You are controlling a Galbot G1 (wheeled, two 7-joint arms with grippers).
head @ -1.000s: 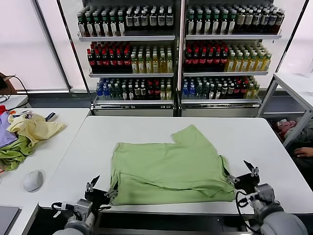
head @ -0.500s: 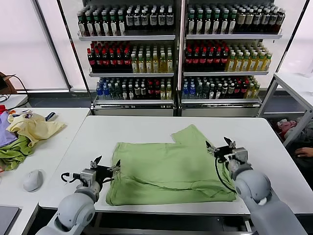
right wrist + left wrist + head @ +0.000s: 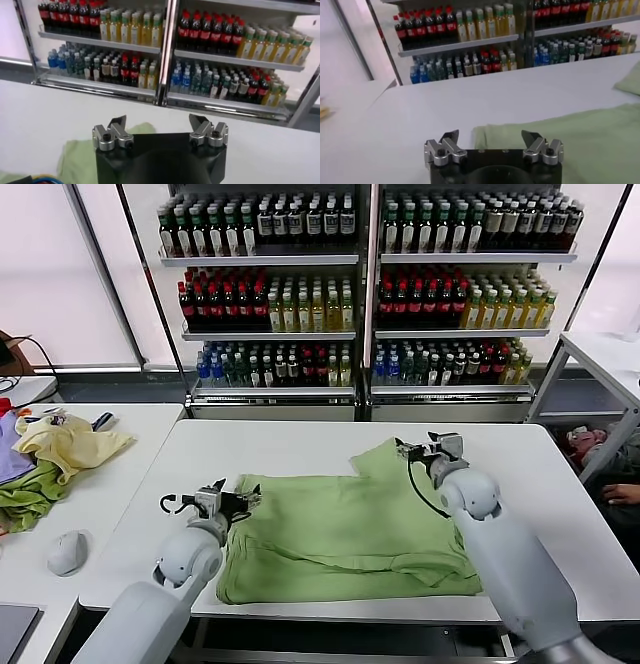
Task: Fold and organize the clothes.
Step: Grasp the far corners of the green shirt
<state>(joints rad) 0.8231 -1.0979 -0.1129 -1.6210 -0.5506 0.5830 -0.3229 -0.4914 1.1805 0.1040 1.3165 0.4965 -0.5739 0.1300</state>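
Shirt: lay part-folded near the desk's front edge.
Left gripper: spread, empty, at the shirt's left edge.
Right gripper: spread, empty, over the far sleeve.

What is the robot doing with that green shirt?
The robot is folding a light green shirt that lies partly folded on the white table. Neither gripper is holding anything right now; both are open. The left gripper is at the shirt's far left corner, and the right gripper hovers over the sleeve that sticks out at the far right. It looks ready to grab those parts for another fold. Other clothes sit piled on the side table.
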